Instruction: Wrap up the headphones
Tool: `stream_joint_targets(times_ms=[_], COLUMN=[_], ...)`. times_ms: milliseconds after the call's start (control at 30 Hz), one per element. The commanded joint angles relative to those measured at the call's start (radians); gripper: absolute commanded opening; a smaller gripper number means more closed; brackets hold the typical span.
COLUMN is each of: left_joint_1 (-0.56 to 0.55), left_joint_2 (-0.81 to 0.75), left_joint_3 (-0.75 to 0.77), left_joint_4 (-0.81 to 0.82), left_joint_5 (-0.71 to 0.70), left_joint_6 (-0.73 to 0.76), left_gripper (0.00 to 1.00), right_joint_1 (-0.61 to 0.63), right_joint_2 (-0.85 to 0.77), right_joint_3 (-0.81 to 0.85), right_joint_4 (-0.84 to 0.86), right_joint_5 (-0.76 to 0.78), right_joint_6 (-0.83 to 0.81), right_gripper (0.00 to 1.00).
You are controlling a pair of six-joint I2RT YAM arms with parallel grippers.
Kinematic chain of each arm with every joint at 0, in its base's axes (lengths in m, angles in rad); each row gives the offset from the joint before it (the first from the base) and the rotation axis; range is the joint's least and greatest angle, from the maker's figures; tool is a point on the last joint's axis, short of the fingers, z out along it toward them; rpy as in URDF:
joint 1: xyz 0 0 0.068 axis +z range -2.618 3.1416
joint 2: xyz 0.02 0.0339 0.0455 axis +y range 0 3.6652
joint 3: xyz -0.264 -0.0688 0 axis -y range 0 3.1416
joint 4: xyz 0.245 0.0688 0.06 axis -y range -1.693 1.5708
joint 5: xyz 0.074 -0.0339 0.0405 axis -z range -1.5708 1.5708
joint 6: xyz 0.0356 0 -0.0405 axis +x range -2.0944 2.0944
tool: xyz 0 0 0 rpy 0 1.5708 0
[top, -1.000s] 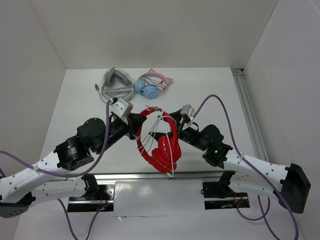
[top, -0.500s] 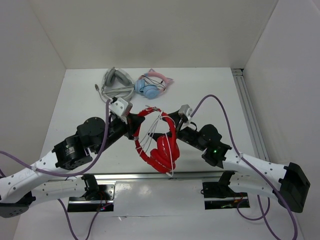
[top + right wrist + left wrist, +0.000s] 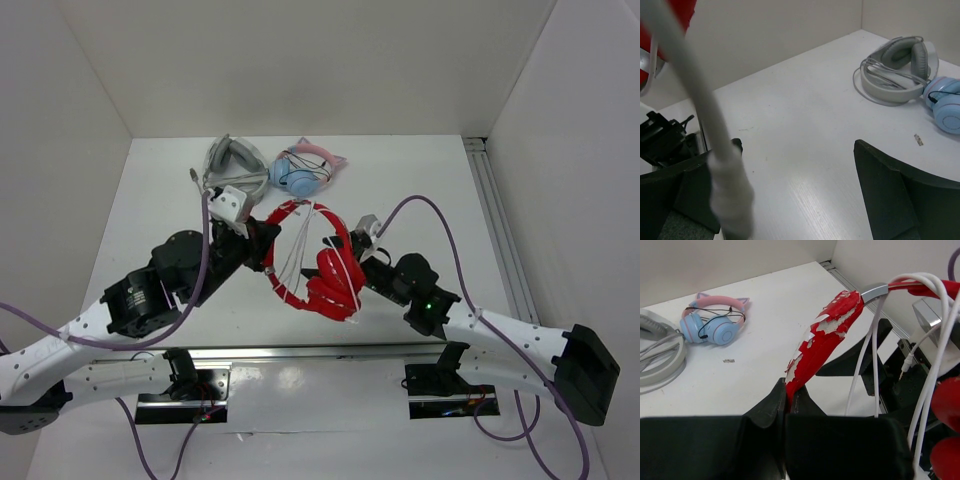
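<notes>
We see the red headphones (image 3: 318, 268) lifted above the table (image 3: 430, 190), about its middle and a little toward the near edge, between the two arms. The left hand (image 3: 788, 392) is clamped on the left side of the headband (image 3: 825, 337). In the left wrist view the red band goes down between the two black fingers, which stand almost together around it. The red coating of the headband is peeling there, with pale patches. The thin white cable (image 3: 874, 360) lies over the headband in several strands and hangs down beside it. The two round earcups (image 3: 335, 285) hang on the side toward the near edge, close to the right arm.

The right hand (image 3: 797, 150) is just beside the earcups, on their right. Its fingers stand wide apart and we see only bare table between them. In the right wrist view a blurred white strand of the cable passes in front of one finger; we cannot tell if it touches that finger.

Near the far edge of the table lie the grey-white headphones (image 3: 233, 168) and, just beside them on the right, the blue and pink cat-ear headphones (image 3: 305, 170). Both are well apart from the hands.
</notes>
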Motion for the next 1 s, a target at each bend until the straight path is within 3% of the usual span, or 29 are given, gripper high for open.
stream_joint_targets(times_ms=[0,267,500,700,967], left_joint_1=[0.019,0.019,0.065,0.187,0.327], left_joint_2=[0.003,0.034,0.052,0.061,0.137], left_joint_3=[0.058,0.091,0.101,0.081,0.014], left_joint_4=[0.105,0.062,0.013,-0.019,0.028], left_joint_5=[-0.134,-0.258,-0.295,-0.186,-0.039], left_joint_6=[-0.075,-0.142,-0.233,-0.291,-0.325], left_gripper=[0.00,0.00,0.00,0.00,0.00], right_joint_1=[0.006,0.006,0.006,0.006,0.006], right_joint_2=[-0.018,0.022,-0.057,-0.087,-0.249], right_joint_3=[-0.012,-0.043,-0.045,0.061,0.144], right_joint_4=[-0.002,-0.079,-0.270,-0.583,-0.915], right_joint_5=[0.016,0.250,0.740,1.074,1.191], right_joint_6=[-0.021,0.038,0.201,0.389,0.578], right_gripper=[1.00,1.00,1.00,1.00,1.00])
